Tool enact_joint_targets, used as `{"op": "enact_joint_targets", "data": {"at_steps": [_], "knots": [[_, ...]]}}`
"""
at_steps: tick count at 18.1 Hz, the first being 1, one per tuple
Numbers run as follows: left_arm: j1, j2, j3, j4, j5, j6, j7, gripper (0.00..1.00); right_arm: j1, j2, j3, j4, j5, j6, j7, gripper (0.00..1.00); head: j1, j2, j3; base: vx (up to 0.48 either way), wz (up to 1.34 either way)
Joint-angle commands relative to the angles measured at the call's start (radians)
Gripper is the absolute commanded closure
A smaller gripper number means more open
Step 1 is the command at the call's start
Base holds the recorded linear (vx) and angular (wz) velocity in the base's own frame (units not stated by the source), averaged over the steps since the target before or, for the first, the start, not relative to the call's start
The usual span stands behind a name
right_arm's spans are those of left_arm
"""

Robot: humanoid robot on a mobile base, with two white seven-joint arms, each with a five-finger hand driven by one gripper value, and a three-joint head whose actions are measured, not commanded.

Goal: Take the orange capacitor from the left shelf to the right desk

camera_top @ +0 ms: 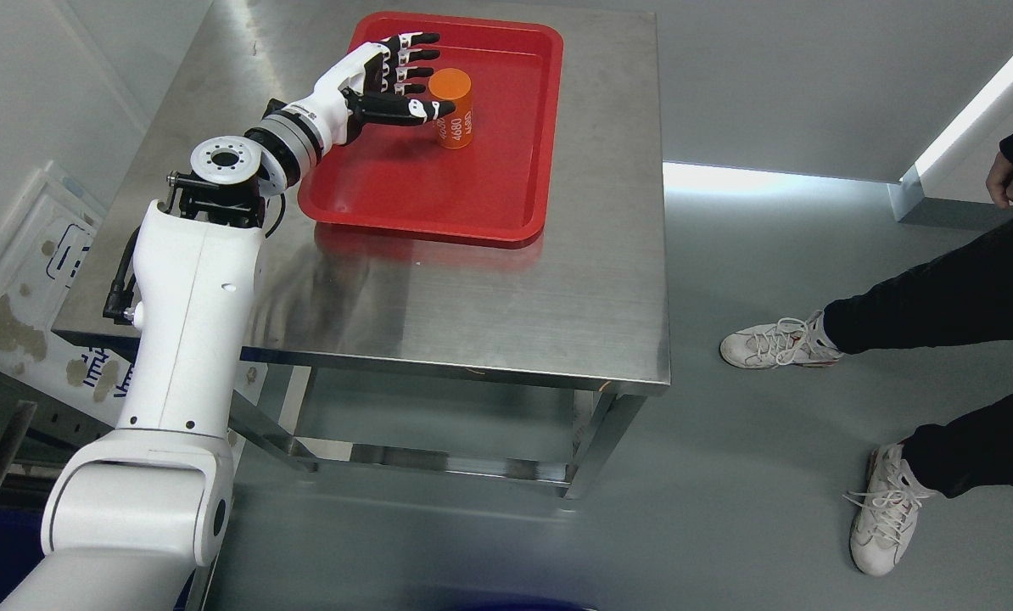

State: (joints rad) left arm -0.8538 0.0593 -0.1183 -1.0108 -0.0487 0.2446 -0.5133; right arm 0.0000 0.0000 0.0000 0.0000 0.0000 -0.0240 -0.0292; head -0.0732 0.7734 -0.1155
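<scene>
Orange and upright, the capacitor stands in the far part of a red tray, white print on its side. Just left of it is the left hand: four fingers reach out spread beside its top, and the thumb lies across its near side, seemingly touching, though no closed grasp shows. That tray sits on a steel table. Well right, on the floor, a person's legs and white shoes show.
</scene>
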Motion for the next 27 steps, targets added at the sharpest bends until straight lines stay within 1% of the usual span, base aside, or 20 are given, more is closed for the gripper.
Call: {"op": "enact_joint_targets", "data": {"at_steps": [1,2,3,5,7,8,9,10,11,13,14,17,19,20,27], "knots": [[-0.013,-0.012,0.031,-0.017,0.004,0.001,-0.040,0.07,0.020,-0.017,-0.012,-0.017,0.005,-0.001,0.000,0.00,0.0000,0.000,0.000,0.000,0.00],[-0.022,-0.024,0.075,-0.038,0.016,0.001,-0.050,0.05,0.020,-0.017,-0.012,-0.017,0.005,-0.001,0.000,0.00,0.0000,0.000,0.000,0.000,0.00],[-0.025,-0.041,0.145,-0.066,0.047,0.001,-0.063,0.05,0.020,-0.017,-0.012,-0.017,0.005,-0.001,0.000,0.00,0.0000,0.000,0.000,0.000,0.00],[-0.028,-0.042,0.248,-0.106,0.104,0.001,-0.074,0.05,0.020,-0.017,-0.012,-0.017,0.005,-0.001,0.000,0.00,0.0000,0.000,0.000,0.000,0.00],[-0.036,-0.042,0.326,-0.129,0.133,-0.007,-0.059,0.00,0.020,-0.017,-0.012,-0.017,0.005,-0.001,0.000,0.00,0.0000,0.000,0.000,0.000,0.00],[-0.034,-0.042,0.372,-0.141,0.133,-0.014,-0.033,0.00,0.020,-0.017,-0.012,-0.017,0.005,-0.001,0.000,0.00,0.0000,0.000,0.000,0.000,0.00],[-0.034,-0.042,0.411,-0.149,0.133,-0.045,0.023,0.00,0.020,-0.017,-0.012,-0.017,0.005,0.001,0.000,0.00,0.0000,0.000,0.000,0.000,0.00],[-0.033,-0.042,0.420,-0.149,0.133,-0.101,0.091,0.00,0.020,-0.017,-0.012,-0.017,0.005,-0.001,0.000,0.00,0.0000,0.000,0.000,0.000,0.00],[-0.025,-0.042,0.411,-0.149,0.133,-0.161,0.177,0.00,0.020,-0.017,-0.012,-0.017,0.005,0.001,0.000,0.00,0.0000,0.000,0.000,0.000,0.00],[-0.002,-0.042,0.381,-0.149,0.132,-0.192,0.307,0.00,0.020,-0.017,-0.012,-0.017,0.005,-0.001,0.000,0.00,0.0000,0.000,0.000,0.000,0.00],[0.037,-0.042,0.358,-0.153,0.133,-0.205,0.337,0.00,0.020,-0.017,-0.012,-0.017,0.005,-0.001,0.000,0.00,0.0000,0.000,0.000,0.000,0.00],[0.163,-0.042,0.267,-0.215,0.132,-0.258,0.335,0.00,0.020,-0.017,-0.012,-0.017,0.005,-0.001,0.000,0.00,0.0000,0.000,0.000,0.000,0.00],[0.244,-0.042,0.204,-0.255,0.132,-0.265,0.335,0.00,0.020,-0.017,-0.012,-0.017,0.005,-0.001,0.000,0.00,0.0000,0.000,0.000,0.000,0.00],[0.263,-0.042,0.198,-0.261,0.132,-0.265,0.335,0.00,0.020,-0.017,-0.012,-0.017,0.005,-0.001,0.000,0.00,0.0000,0.000,0.000,0.000,0.00],[0.279,-0.042,0.209,-0.290,0.132,-0.263,0.337,0.00,0.020,-0.017,-0.012,-0.017,0.005,-0.001,0.000,0.00,0.0000,0.000,0.000,0.000,0.00]]}}
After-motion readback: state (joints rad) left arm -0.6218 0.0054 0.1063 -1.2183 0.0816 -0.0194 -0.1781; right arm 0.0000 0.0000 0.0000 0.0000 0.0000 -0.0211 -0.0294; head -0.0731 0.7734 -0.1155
